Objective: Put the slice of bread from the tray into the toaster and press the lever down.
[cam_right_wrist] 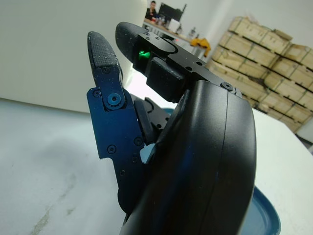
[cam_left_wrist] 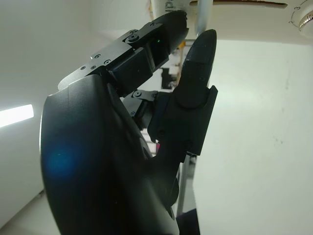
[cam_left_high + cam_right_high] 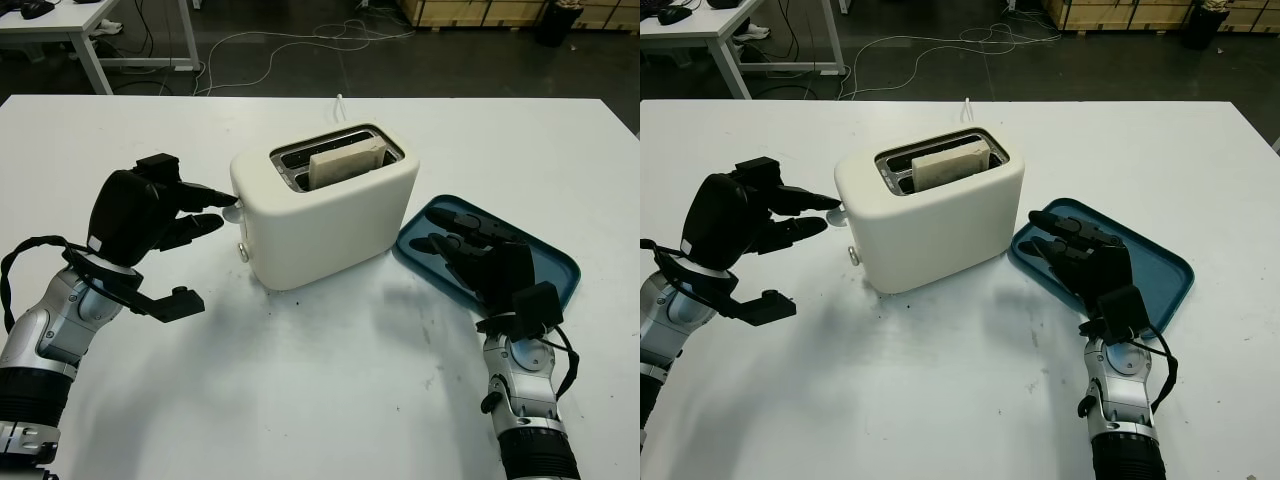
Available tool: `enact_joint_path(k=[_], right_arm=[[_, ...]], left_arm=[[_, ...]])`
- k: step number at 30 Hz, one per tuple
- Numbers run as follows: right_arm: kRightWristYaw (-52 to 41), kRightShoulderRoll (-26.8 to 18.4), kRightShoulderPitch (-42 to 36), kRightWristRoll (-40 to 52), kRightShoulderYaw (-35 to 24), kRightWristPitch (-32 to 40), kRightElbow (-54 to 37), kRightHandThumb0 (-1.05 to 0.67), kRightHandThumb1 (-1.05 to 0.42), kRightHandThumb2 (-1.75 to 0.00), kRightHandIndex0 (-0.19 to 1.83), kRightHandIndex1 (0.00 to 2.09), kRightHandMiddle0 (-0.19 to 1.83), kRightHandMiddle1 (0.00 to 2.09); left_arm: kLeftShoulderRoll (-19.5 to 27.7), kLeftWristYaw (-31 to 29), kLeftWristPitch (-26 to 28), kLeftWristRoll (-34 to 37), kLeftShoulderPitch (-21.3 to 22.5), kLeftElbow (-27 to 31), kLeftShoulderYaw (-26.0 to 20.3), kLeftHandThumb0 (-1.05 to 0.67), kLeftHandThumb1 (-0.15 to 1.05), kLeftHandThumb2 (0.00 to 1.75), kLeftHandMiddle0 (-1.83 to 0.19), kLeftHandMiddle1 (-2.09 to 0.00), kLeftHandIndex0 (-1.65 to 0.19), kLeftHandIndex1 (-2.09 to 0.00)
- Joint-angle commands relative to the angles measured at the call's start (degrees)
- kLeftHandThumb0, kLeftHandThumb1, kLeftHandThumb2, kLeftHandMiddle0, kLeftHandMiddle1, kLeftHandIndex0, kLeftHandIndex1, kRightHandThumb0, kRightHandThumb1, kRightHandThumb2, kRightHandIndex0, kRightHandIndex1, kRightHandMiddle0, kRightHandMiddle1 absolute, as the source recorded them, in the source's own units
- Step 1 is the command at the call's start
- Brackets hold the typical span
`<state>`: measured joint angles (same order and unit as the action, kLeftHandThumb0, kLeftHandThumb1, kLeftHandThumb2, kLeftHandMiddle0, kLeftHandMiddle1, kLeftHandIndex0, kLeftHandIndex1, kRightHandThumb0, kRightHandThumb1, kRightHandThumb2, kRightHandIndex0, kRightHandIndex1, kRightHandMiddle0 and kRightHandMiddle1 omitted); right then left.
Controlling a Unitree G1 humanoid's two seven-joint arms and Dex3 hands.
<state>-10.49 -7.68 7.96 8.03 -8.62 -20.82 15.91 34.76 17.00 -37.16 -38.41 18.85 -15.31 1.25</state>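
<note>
A cream toaster (image 3: 325,205) stands in the middle of the white table. The slice of bread (image 3: 345,162) stands upright in its slot, its top edge above the rim. My left hand (image 3: 200,222) is at the toaster's left end, mostly closed, with one fingertip (image 3: 226,199) at the small white lever (image 3: 233,212), which sits high on that end. My right hand (image 3: 470,250) is open above the blue tray (image 3: 556,262), to the right of the toaster, and holds nothing. The tray's near corner (image 1: 264,215) appears in the right wrist view behind that hand.
A white power cord (image 3: 340,102) runs off the table's far edge behind the toaster. A round knob (image 3: 243,252) sits low on the toaster's left end. Another table (image 3: 90,25) and wooden crates (image 3: 480,10) stand beyond on the dark floor.
</note>
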Motion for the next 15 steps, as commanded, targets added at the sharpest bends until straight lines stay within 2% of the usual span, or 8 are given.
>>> enact_joint_path(k=[1,9,15], right_arm=[[0.03,-0.09,-0.14,0.12,-0.32,-0.80,0.19,-0.49,-0.91,0.00,1.08,0.33,1.06,0.00],[0.74,-0.12,-0.12,-0.53,-0.42,-0.52,0.23,-0.50,-0.91,0.00,1.08,0.33,1.06,0.00],[0.92,-0.23,-0.06,-0.57,-0.63,-0.51,0.02,-0.48,-0.92,0.00,1.07,0.33,1.06,0.00]], left_arm=[[0.40,-0.02,-0.97,0.29,0.60,-0.18,0.81,-0.30,0.88,0.00,-0.62,-1.75,-1.12,0.00],[-0.10,1.67,-1.92,-0.38,0.36,-0.55,1.09,-0.28,0.86,0.00,-0.64,-1.75,-1.12,0.00],[0.46,0.50,-2.08,0.33,0.66,-1.92,1.73,-0.27,0.86,0.00,-0.62,-1.75,-1.12,0.00]])
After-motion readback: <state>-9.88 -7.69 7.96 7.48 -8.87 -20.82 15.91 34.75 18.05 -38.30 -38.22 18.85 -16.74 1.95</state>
